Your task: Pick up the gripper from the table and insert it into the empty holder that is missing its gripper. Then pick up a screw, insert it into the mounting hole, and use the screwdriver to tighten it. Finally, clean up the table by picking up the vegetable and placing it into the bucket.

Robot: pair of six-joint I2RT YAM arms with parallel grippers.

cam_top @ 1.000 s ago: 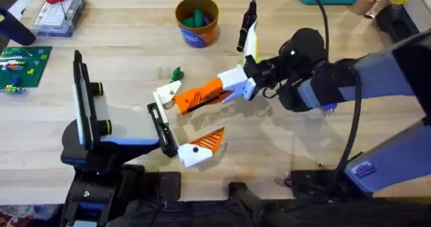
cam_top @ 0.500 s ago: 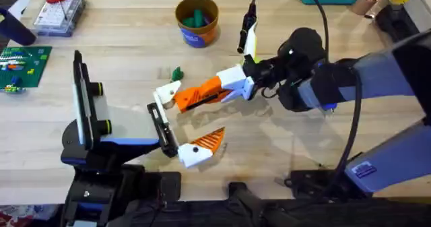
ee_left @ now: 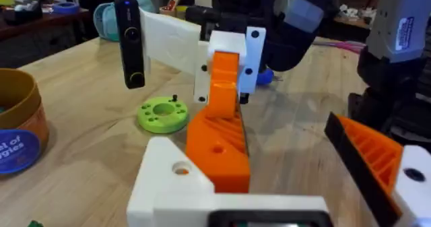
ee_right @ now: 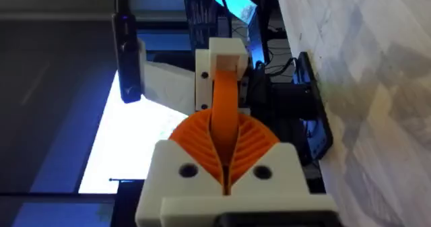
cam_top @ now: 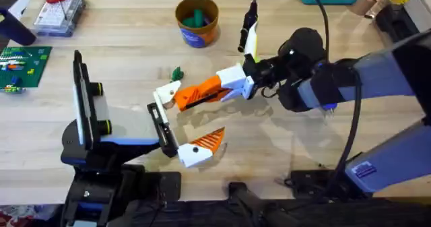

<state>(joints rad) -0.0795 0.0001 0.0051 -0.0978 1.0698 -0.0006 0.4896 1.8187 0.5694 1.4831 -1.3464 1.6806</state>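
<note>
the table [cam_top: 303, 153] is pale, matt wood with visible grain. the gripper [cam_top: 202, 91] looks like matt moulded plastic, orange on white. the bucket [cam_top: 197, 21] has a glossy blue label.

The light wooden worktop [cam_top: 283, 143] lies bare in front of the right arm and across its near middle — open room there. The middle is crowded: the long orange wedge-shaped gripper on its white base [cam_top: 209, 90] hangs in the right hand [cam_top: 248, 81], its tip just beside the small white holder with a cream-orange tip [cam_top: 166, 92] on the black rail [cam_top: 161, 126]. The white mount with an orange ribbed triangle [cam_top: 200, 148] closes the rail's near end. Between the wedge and the round orange-tan bucket [cam_top: 197, 21] sits the tiny dark-green vegetable [cam_top: 177, 73] — bare wood around it. A blue screwdriver lies by the right arm.
</note>
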